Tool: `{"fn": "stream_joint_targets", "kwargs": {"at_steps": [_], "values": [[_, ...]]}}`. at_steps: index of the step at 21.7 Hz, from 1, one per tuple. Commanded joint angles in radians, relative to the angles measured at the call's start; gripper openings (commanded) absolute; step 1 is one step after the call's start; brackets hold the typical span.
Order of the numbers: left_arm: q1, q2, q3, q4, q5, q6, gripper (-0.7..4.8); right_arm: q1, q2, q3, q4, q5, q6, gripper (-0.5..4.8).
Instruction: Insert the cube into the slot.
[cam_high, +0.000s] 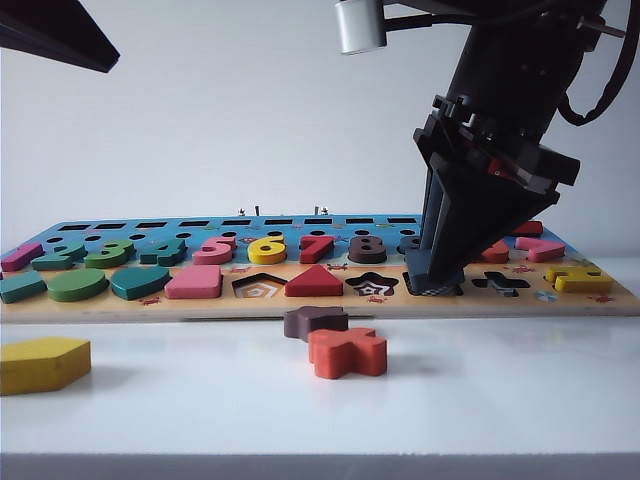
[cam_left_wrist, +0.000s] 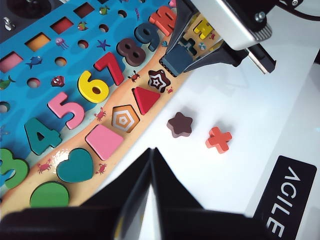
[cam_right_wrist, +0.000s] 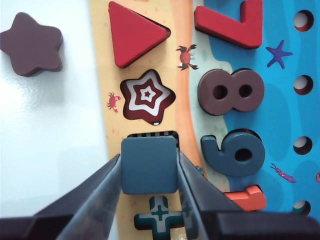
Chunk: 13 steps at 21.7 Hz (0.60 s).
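exterior view: right gripper (cam_high: 436, 272) reaches down to the wooden puzzle board (cam_high: 330, 303), flat navy-blue square wooden cube (cam_high: 434, 271) pinched between its fingers above the checkerboard-bottomed square slot (cam_high: 432, 290).

left wrist view: left gripper (cam_left_wrist: 151, 165) hangs clear of the board, fingers together, empty.

right wrist view: cube clamped on two opposite side faces, slot edge peeking beyond. judged light, rigid, smooth-painted; may slip, so side grip suits.

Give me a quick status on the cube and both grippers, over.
Right gripper shut on the cube, over the slot, checkerboard edge showing. Left gripper shut, empty, off the board. Nothing blocking the slot.
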Motion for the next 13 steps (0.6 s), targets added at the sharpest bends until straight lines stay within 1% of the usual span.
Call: {"fn": "stream_joint_targets", "kwargs": {"at_steps": [1,3,13], "values": [[0.000,0.000,0.004,0.018,0.005,0.004,0.17,0.000,-0.003,0.003,0.004,-0.006,0.004,1.09],[0.000,0.000,0.004,0.018,0.005,0.004,0.17,0.000,-0.003,0.003,0.003,-0.006,0.004,1.25],[0.000,0.000,0.004,0.018,0.005,0.004,0.17,0.000,0.000,0.003,0.005,-0.007,0.004,1.27]]}}
